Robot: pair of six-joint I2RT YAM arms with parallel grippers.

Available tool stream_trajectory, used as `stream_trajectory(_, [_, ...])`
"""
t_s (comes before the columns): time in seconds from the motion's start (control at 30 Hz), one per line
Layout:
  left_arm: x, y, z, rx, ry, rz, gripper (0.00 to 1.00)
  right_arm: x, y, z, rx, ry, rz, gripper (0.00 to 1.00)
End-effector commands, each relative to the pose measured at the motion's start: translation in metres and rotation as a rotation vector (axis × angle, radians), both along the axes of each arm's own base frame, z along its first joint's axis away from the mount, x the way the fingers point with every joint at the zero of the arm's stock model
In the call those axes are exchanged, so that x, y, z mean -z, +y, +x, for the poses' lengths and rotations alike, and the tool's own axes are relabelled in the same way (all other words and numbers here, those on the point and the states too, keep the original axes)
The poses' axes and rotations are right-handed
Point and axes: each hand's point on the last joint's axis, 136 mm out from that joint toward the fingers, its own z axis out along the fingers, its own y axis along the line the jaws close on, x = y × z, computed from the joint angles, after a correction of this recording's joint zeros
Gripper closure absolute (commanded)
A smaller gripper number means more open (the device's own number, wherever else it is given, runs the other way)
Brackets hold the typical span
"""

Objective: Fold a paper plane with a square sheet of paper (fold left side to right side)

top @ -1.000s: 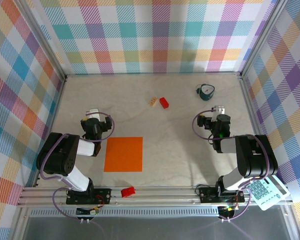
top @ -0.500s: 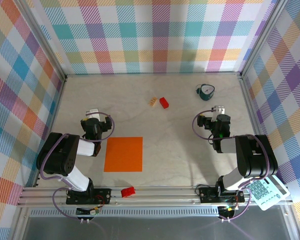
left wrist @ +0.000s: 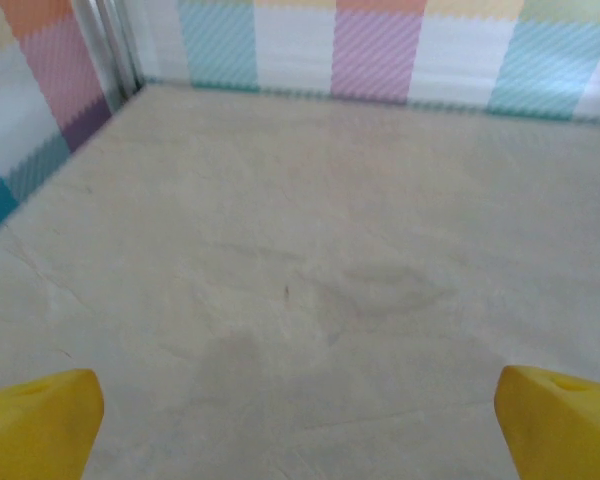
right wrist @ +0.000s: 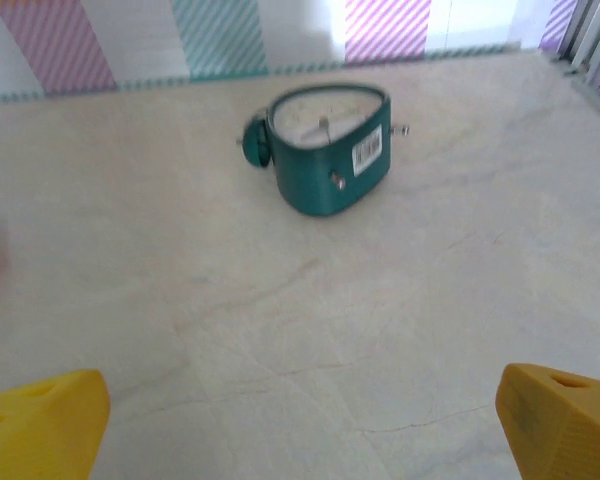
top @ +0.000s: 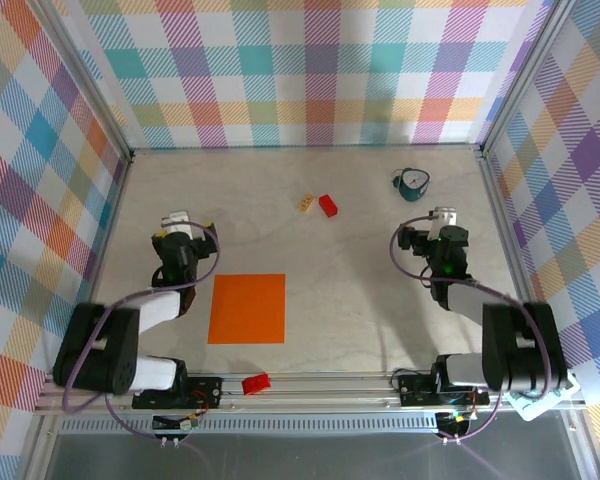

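Pale marble-patterned tabletop (top: 360,300), boxed in by pastel checked walls (top: 310,70), is carrying the flat, unfolded square sheet of bright orange paper (top: 247,308), which is lying near the front edge, left of centre, with nothing touching it. Left gripper (top: 180,235) is hovering beyond the sheet's far left corner, its yellow fingertips (left wrist: 35,420) standing wide apart over bare table and holding nothing. The right gripper (top: 443,237), well apart on the other side, is likewise gaping empty, facing a teal dial-faced gadget (right wrist: 325,145), while a small red block (top: 328,205) and a small tan block (top: 307,204) are sitting side by side farther back.
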Motion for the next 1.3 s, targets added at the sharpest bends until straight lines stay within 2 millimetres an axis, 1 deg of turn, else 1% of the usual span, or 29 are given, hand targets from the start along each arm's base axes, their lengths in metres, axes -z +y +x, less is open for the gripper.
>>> stream_trajectory(0.0, [-0.04,-0.003,-0.006,-0.008,0.032,-0.102,0.0,-0.018,0.006,-0.019,0.0,0.06,0.116,0.01])
stream_trajectory(0.07, [-0.052,-0.022,-0.008,0.08,0.068,-0.196,0.0,-0.029,0.014,-0.035,-0.013,0.095,0.207,0.01])
stream_trajectory(0.1, [-0.053,-0.033,-0.01,0.118,0.101,-0.262,0.0,-0.033,0.019,-0.043,-0.019,0.125,0.26,0.01])
stream_trajectory(0.2, [-0.043,-0.072,-0.016,0.26,0.24,-0.449,0.0,-0.04,0.042,-0.068,-0.083,0.23,0.432,0.01])
stream_trajectory(0.27, [-0.025,-0.096,-0.027,0.335,0.37,-0.531,0.0,-0.042,0.063,-0.085,-0.172,0.311,0.527,0.01])
stream_trajectory(0.37, [0.006,-0.135,-0.055,0.452,0.573,-0.591,0.0,-0.04,0.085,-0.103,-0.257,0.416,0.636,0.01])
stream_trajectory(0.4, [0.019,-0.142,-0.069,0.464,0.65,-0.589,0.0,-0.04,0.089,-0.107,-0.273,0.438,0.655,0.01])
stream_trajectory(0.47, [0.037,-0.153,-0.088,0.488,0.75,-0.585,0.0,-0.039,0.094,-0.112,-0.295,0.471,0.678,0.01])
stream_trajectory(0.57, [0.058,-0.163,-0.109,0.5,0.84,-0.612,0.0,-0.038,0.096,-0.114,-0.296,0.484,0.678,0.01])
stream_trajectory(0.63, [0.069,-0.17,-0.118,0.51,0.885,-0.625,0.0,-0.037,0.096,-0.111,-0.288,0.487,0.673,0.01])
stream_trajectory(0.77, [0.091,-0.185,-0.131,0.525,0.973,-0.641,0.0,-0.036,0.097,-0.107,-0.278,0.506,0.662,0.01])
stream_trajectory(0.87, [0.107,-0.195,-0.137,0.524,1.029,-0.64,0.0,-0.035,0.097,-0.105,-0.265,0.513,0.649,0.01])
stream_trajectory(0.97, [0.117,-0.203,-0.138,0.522,1.057,-0.642,0.0,-0.036,0.096,-0.103,-0.258,0.508,0.637,0.01])
stream_trajectory(1.0, [0.117,-0.208,-0.133,0.531,1.038,-0.645,0.0,-0.037,0.096,-0.103,-0.256,0.505,0.633,0.01])
stream_trajectory(1.1, [0.122,-0.221,-0.128,0.527,1.036,-0.648,0.0,-0.037,0.095,-0.102,-0.245,0.509,0.627,0.01])
stream_trajectory(1.17, [0.126,-0.232,-0.125,0.525,1.042,-0.642,0.0,-0.036,0.093,-0.102,-0.234,0.516,0.619,0.01])
stream_trajectory(1.27, [0.126,-0.254,-0.113,0.532,1.025,-0.636,0.0,-0.032,0.091,-0.101,-0.214,0.529,0.604,0.01])
